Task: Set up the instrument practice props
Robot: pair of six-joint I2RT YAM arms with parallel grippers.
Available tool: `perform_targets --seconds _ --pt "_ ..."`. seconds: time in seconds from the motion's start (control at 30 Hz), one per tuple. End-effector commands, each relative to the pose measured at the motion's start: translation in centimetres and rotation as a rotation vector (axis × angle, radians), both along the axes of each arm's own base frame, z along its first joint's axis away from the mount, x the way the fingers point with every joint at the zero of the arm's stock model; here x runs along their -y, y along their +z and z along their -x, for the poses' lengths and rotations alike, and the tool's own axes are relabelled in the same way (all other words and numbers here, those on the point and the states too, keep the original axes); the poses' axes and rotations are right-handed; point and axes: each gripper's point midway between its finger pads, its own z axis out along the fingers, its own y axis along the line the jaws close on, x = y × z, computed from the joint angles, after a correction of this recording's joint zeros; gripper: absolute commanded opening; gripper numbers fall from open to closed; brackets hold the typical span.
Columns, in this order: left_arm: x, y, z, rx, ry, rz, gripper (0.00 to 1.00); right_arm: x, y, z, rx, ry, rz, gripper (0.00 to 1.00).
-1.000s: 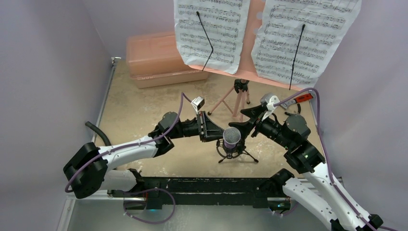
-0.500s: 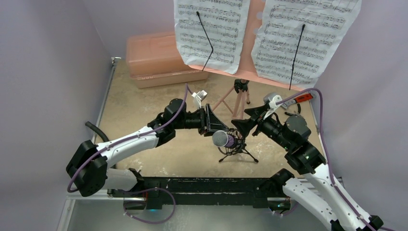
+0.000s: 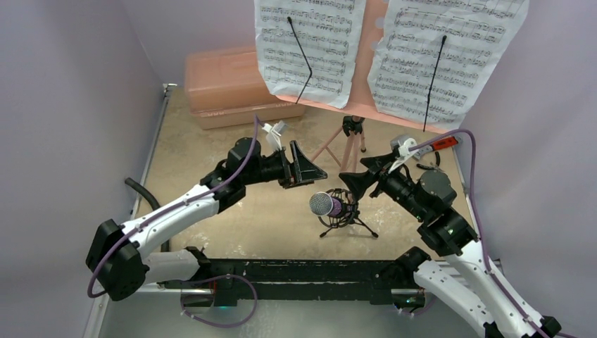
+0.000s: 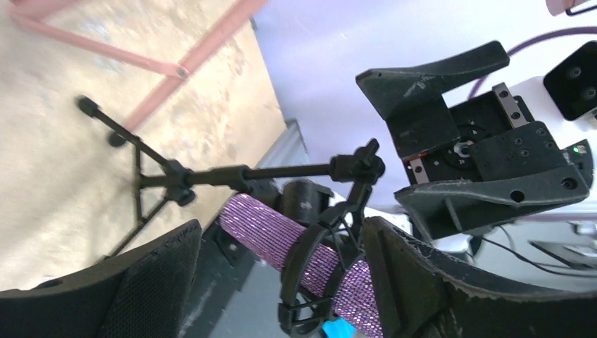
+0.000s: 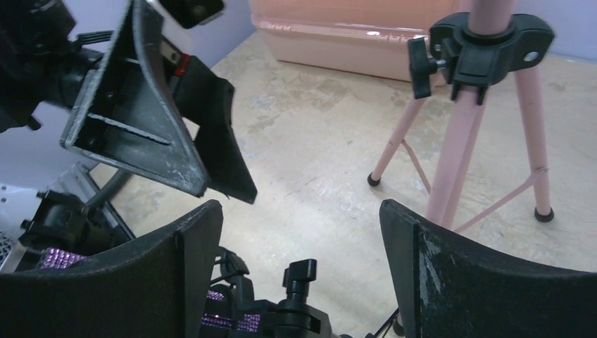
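The purple glitter microphone (image 3: pixel 325 205) lies tilted to the left in the black cradle of its small tripod mic stand (image 3: pixel 346 220). My left gripper (image 3: pixel 308 167) hovers open just above and left of it. In the left wrist view the microphone (image 4: pixel 281 236) sits between the spread fingers, with a gap at the left finger. My right gripper (image 3: pixel 354 184) stands open just right of the cradle, holding nothing; the stand's knob (image 5: pixel 300 276) shows below its fingers. The pink music stand (image 3: pixel 350 144) stands behind, with two white sheet-music pages (image 3: pixel 310 42) clipped on.
A salmon-pink lidded case (image 3: pixel 232 84) sits at the back left, against the wall. A red-handled tool (image 3: pixel 443 144) lies at the right edge behind my right arm. The pink tripod legs (image 5: pixel 461 141) spread close behind both grippers. Purple walls close in on both sides.
My left gripper opened, let go of the microphone and drew back up and to the left. The microphone tipped from upright to leaning left. The right gripper barely shifted.
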Motion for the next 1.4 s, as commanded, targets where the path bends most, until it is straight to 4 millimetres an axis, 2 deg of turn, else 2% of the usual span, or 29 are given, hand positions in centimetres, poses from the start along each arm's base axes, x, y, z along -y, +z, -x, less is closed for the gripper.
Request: perform_targets --seconds 0.0,0.17,0.27,0.33,0.47,0.63,0.77,0.93,1.07,1.17,1.37 --pt "-2.8 3.0 -2.4 0.213 0.152 -0.045 0.86 1.4 3.4 -0.7 0.046 -0.109 -0.115 0.86" --pt "-7.3 3.7 -4.5 0.342 0.399 -0.123 0.98 3.2 4.1 -1.3 0.042 -0.228 -0.281 0.89" --pt "-10.5 3.7 -5.6 0.387 0.565 -0.159 1.0 4.3 3.8 -1.7 0.028 -0.292 -0.382 0.91" --pt "-12.5 2.8 -5.6 0.382 0.646 -0.197 1.0 4.7 3.2 -2.0 0.023 -0.327 -0.416 0.92" --pt "-14.4 2.0 -6.0 0.409 0.693 -0.236 1.0 6.4 1.8 -3.4 0.018 -0.451 -0.418 0.95" --pt "-15.1 -0.4 -7.2 0.384 0.674 -0.277 1.0 7.0 -0.5 -5.4 0.005 -0.545 -0.407 0.97" --pt "-17.3 -3.5 -9.2 0.368 0.682 -0.345 1.0 7.2 -2.5 -6.7 -0.026 -0.604 -0.394 0.97" --pt "-23.4 -8.5 -11.8 0.317 0.773 -0.413 1.0 10.5 -3.3 -8.9 -0.006 -0.73 -0.449 0.96" --pt "-29.2 -10.8 -13.4 0.289 0.865 -0.481 1.0 14.0 -4.0 -10.9 -0.011 -0.805 -0.398 0.96" --pt "-31.6 -11.6 -14.1 0.342 0.872 -0.621 1.0 15.9 -4.2 -11.6 -0.007 -0.866 -0.346 0.96" --pt "-34.8 -13.6 -14.4 0.398 0.879 -0.861 1.0 18.7 -6.9 -11.6 -0.026 -0.976 -0.321 0.96"
